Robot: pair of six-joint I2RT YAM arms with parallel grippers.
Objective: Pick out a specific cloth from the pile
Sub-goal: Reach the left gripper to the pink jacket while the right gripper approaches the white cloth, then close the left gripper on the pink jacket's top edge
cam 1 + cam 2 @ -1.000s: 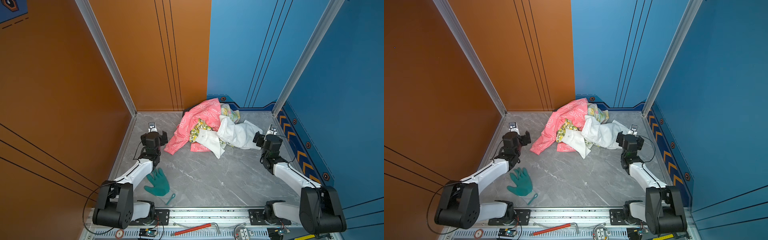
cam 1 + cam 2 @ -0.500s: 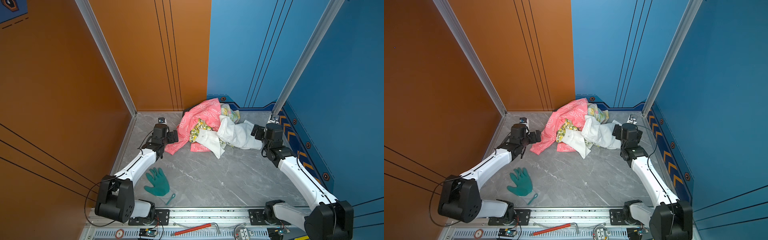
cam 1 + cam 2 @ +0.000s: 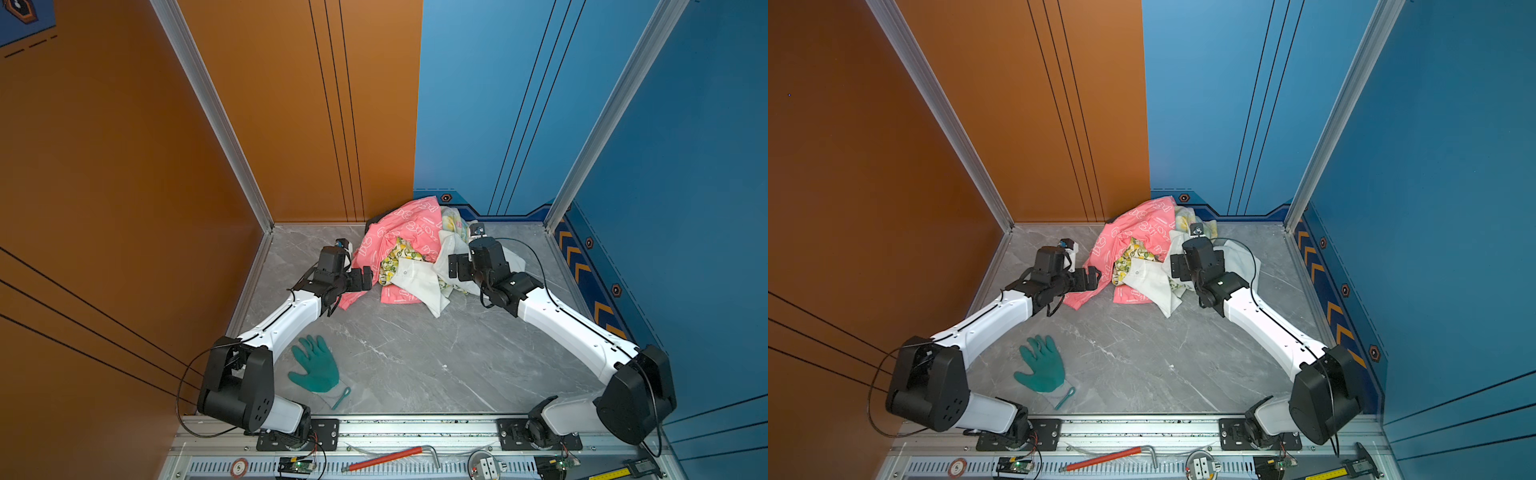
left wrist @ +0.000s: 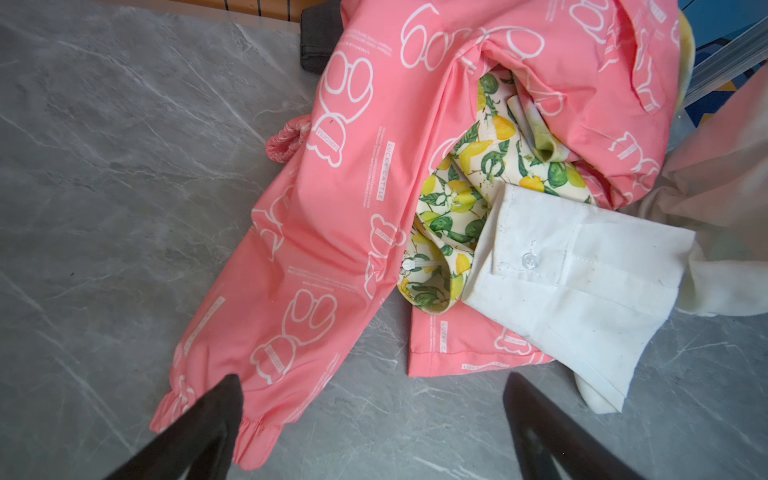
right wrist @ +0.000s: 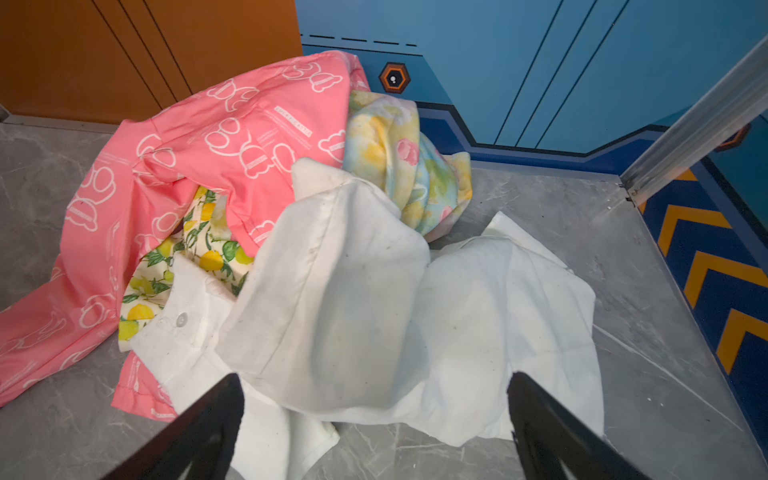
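Your grey marble tabletop: the pile sits just ahead of the left gripper, the cloth trailing a sleeve to its jaws; green glove flat, well behind.

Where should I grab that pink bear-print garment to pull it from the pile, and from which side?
Likely the sleeve of the coral-pink bear-print garment, just above its gathered cuff, from the left arm's side: it lies uncovered on the tabletop, while the white buttoned shirt and lemon-print cloth crowd its middle.
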